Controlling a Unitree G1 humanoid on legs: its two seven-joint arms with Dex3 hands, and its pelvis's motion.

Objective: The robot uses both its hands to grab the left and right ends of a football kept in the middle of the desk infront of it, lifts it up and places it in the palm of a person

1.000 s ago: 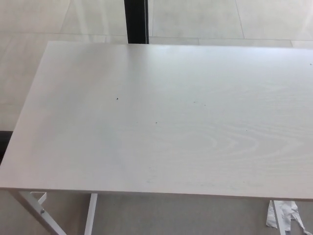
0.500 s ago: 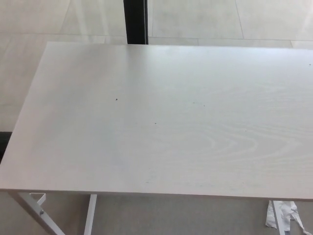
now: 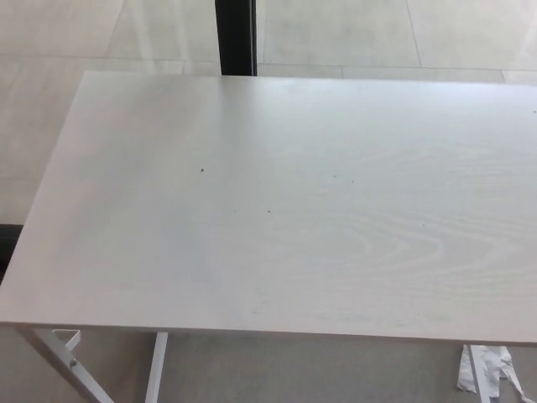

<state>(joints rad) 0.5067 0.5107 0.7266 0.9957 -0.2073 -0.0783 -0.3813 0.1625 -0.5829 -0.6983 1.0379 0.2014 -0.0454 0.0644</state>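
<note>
A pale wood-grain desk [image 3: 285, 201] fills most of the head view. No football shows on it or anywhere else in the picture. Neither of my hands nor any part of my arms is in the picture. No person's hand or palm shows either.
A dark vertical post [image 3: 236, 36] stands behind the desk's far edge on the tiled floor. White desk legs [image 3: 155, 369] show below the near edge at left. A crumpled white scrap [image 3: 491, 369] hangs by the near right leg.
The whole picture has shifted very slightly, so the camera moved a little. Nothing on the desk has changed.
</note>
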